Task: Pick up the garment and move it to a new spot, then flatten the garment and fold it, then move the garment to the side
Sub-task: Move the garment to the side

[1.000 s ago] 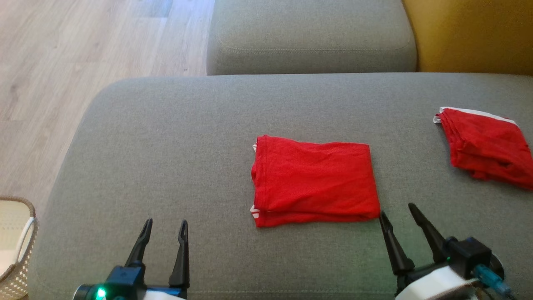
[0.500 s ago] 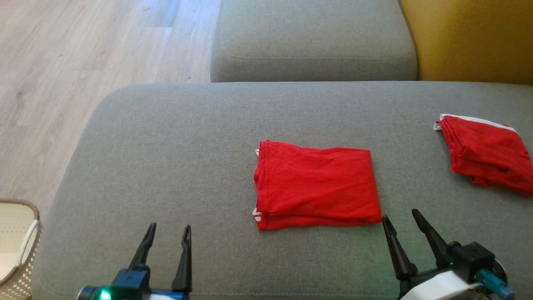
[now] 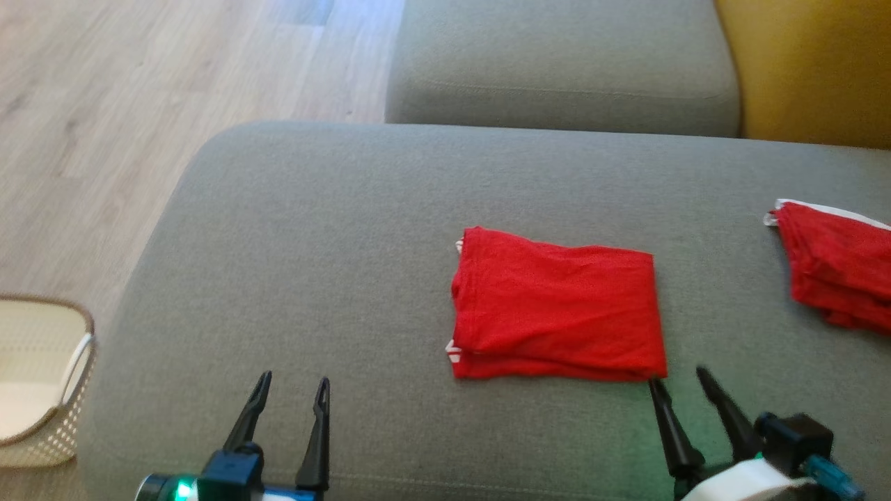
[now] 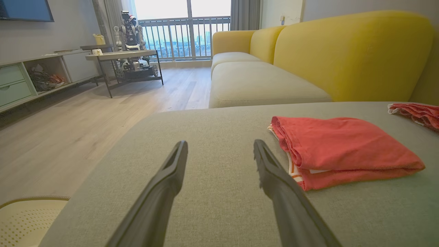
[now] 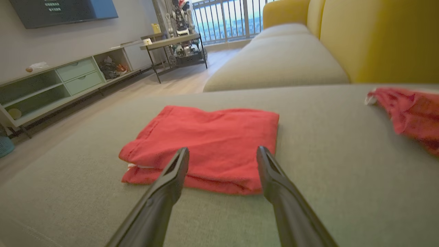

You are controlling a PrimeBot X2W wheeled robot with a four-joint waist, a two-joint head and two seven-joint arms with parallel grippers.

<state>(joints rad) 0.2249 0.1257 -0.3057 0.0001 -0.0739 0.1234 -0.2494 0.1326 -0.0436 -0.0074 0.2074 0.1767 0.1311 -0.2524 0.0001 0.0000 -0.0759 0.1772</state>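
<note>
On the grey sofa cushion (image 3: 313,243), centre-right in the head view: folded red garment (image 3: 557,306), a flat rectangle of several layers. Its stacked edges, with a sliver of white trim, face the robot's left. Nothing holds it.

Left gripper (image 3: 294,379): low over the cushion's near part, well apart from the garment and to its left. Jaws spread wide, nothing between them. In the left wrist view the fingers point across bare cushion, with the garment's layered edge off to the right of them.

Right gripper (image 3: 677,376): just beside the garment's near right corner. Jaws spread wide, gripping nothing. In the right wrist view the fingers bracket the garment's near edge; contact with the cloth cannot be made out.

Second red garment (image 3: 835,271): same cushion, far right, loosely bunched, white band along its far edge, cut off by the frame. Well apart from the folded one.

Surroundings: pale perforated basket (image 3: 49,445) on the wood floor (image 3: 104,104) beside the cushion's near left corner. Another grey seat cushion (image 3: 557,62) beyond, with a yellow backrest (image 3: 814,62) to its right.
</note>
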